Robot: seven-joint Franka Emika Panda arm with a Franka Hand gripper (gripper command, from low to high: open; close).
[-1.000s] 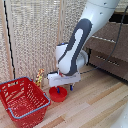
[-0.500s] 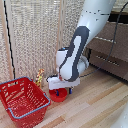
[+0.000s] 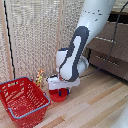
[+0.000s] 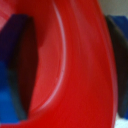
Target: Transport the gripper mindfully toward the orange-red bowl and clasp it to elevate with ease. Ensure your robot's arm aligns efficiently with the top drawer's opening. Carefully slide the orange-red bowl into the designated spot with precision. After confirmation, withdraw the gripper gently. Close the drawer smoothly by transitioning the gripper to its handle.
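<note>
My gripper (image 3: pixel 61 90) is down on the orange-red bowl (image 3: pixel 59 96), which sits on the light wooden floor (image 3: pixel 95 102) just beside the red wire basket (image 3: pixel 22 100), on the side toward the exterior view's right. In the wrist view the bowl's (image 4: pixel 70 65) rim runs between my two blue-tipped fingers (image 4: pixel 11 60), one on each side of the red wall and closing, but I am not yet clamped on the rim. My arm (image 3: pixel 80 45) bends down from the upper part of the exterior view, in front of a pale woven screen (image 3: pixel 35 35). The brown drawer fronts (image 3: pixel 107 47) with their silver handle (image 3: pixel 106 60) stand behind my arm, well apart from the bowl.
</note>
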